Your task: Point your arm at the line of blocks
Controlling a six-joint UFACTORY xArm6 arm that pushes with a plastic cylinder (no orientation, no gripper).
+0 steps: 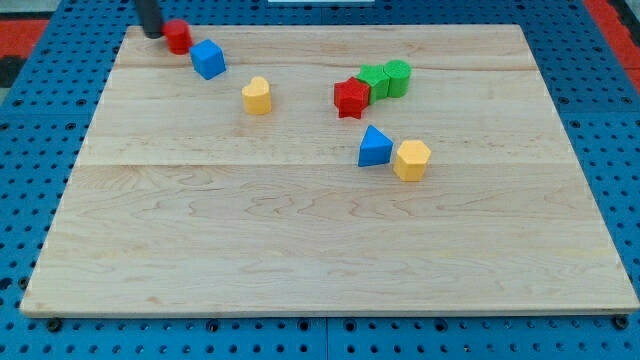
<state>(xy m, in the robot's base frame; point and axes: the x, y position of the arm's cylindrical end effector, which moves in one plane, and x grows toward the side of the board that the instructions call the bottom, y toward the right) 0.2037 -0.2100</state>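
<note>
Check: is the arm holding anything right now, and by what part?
Nothing is held; there's no gripper. My tip sits at the view's top left, right against the red block, at the end of the diagonal line.

From my remote seat I see a pale wooden board (300, 250) made of light, glued planks with faint grain lines running across the view. It rests on a blue perforated metal surface (30, 180) dotted with regular rows of small holes, which frames the board on the view's left, right and bottom. At the view's top corners, patches of red surface (25, 25) show beyond the blue (what material they are, I cannot tell). Small dark feet (55, 325) peek out under the board's near edge. The light is even and soft, throwing only short, faint shadows.
</note>
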